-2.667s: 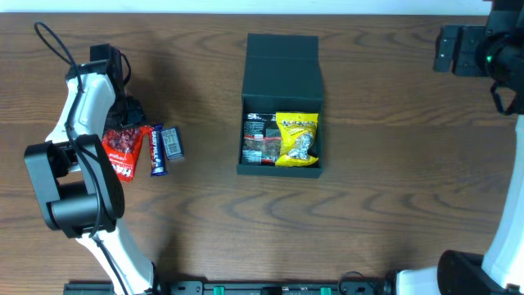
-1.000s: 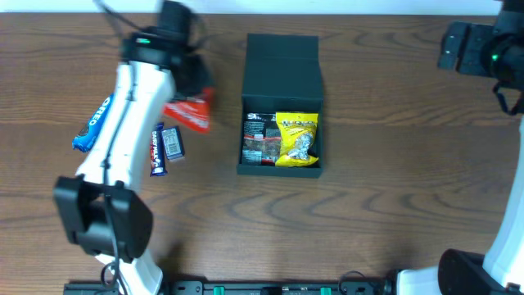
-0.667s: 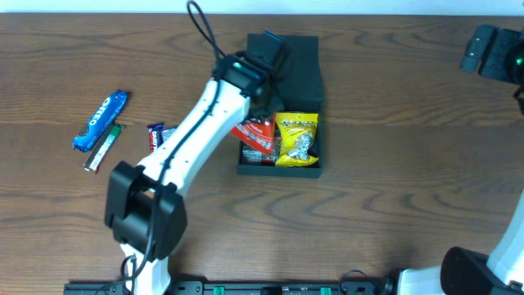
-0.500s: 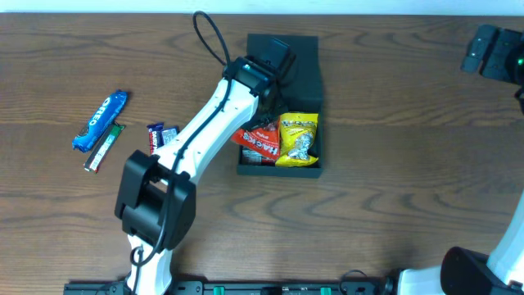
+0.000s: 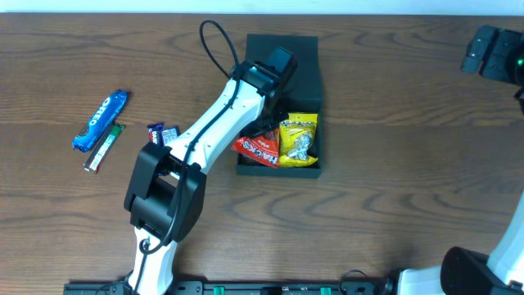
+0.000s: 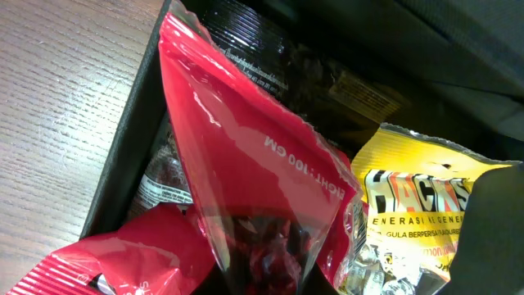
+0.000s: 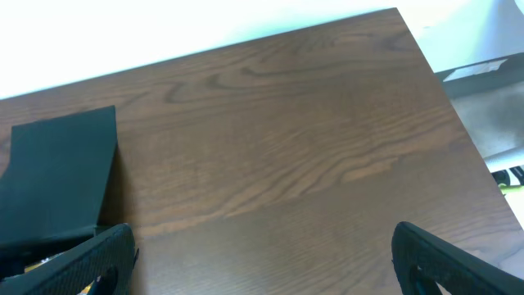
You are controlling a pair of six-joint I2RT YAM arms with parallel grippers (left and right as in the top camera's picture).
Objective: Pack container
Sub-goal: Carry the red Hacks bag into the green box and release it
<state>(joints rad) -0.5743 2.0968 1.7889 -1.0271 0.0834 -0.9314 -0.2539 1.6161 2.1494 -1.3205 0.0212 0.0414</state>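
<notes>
The left end effector (image 5: 265,124) hangs right over the open container (image 5: 301,78) in the middle of the counter (image 5: 393,205), the red packet (image 5: 257,147) slanting across its left half beside the yellow packet (image 5: 297,139) (whether it grips that packet I cannot tell), while the right end effector (image 7: 262,262), spread wide, sits well apart.

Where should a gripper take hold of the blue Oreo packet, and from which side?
Probably from straight above, closing across the narrow width of the Oreo packet near its far end. It lies flat, long and slanted on the table, and a thin green bar lies close beside its near half.
</notes>
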